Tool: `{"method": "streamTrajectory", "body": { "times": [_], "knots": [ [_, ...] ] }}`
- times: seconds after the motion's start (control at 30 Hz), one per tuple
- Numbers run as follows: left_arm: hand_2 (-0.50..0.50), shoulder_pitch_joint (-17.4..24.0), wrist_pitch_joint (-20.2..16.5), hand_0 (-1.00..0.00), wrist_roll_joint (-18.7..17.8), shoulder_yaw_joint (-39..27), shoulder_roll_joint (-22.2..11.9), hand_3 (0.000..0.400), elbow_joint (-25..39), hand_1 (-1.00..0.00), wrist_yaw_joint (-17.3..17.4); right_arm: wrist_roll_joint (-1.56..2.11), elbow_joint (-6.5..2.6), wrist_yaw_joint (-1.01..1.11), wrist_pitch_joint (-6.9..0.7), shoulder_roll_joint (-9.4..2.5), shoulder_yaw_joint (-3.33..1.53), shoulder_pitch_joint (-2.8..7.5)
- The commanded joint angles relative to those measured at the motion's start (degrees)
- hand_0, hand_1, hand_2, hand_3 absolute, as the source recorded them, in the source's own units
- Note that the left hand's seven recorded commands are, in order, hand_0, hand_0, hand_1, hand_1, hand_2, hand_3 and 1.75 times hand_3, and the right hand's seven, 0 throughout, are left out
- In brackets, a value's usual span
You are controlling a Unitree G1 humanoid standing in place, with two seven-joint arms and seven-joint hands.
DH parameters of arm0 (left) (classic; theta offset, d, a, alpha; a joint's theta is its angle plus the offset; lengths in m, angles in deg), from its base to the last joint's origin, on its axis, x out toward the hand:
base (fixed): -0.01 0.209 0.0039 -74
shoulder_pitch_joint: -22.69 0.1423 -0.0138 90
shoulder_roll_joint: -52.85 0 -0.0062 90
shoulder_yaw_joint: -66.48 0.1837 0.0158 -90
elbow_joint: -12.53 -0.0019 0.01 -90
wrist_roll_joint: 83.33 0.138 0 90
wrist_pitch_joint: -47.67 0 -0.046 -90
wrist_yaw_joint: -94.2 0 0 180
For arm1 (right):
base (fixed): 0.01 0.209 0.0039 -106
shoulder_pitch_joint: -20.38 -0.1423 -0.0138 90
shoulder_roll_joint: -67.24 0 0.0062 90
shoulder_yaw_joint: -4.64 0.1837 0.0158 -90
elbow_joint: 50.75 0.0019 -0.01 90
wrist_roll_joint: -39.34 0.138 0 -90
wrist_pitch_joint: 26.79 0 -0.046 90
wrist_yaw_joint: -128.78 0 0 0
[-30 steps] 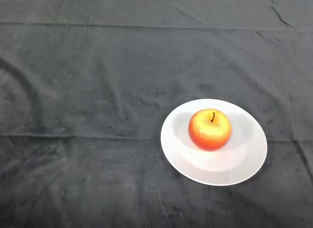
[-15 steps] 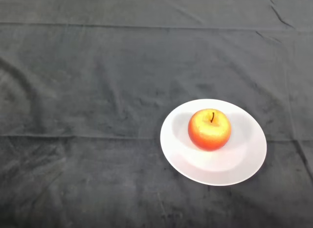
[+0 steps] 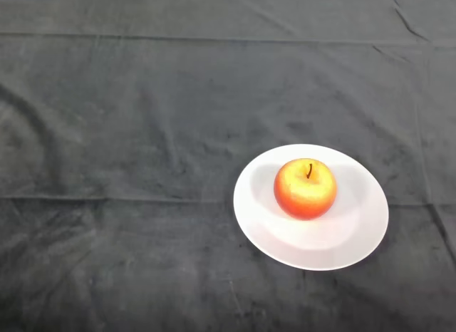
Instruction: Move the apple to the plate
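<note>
Red-yellow apple sitting stem-up (near centre) on white plate. Placement apparently done. No hand visible, left fingers wide open; nothing further needed

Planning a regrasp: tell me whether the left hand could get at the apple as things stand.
Probably yes. The apple sits upright on the white plate, with only dark cloth towards the lower left, so nothing blocks that side. No part of the robot shows, though.

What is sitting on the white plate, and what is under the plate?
A red-yellow apple sits upright, stem up, near the middle of the white plate. The plate rests on the dark cloth; the table beneath the cloth is covered and cannot be seen.
</note>
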Motion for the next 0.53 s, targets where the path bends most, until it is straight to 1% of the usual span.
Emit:
{"method": "streamTrajectory", "body": {
  "times": [0.03, 0.53],
  "knots": [
    [0.0, 0.99, 1.44, 0.0, 1.77, 0.85, -0.91, 0.0, 1.27, 0.0, -0.63, 1.03, -0.1, 0.33, 0.57, 1.17, 0.22, -0.42],
    [0.0, 0.99, 1.23, 0.0, 4.79, 2.92, -0.63, 0.0, 1.71, 0.0, -1.22, 1.02, -0.03, 0.3, 0.56, 1.14, 0.2, -0.4]
  ]
}}
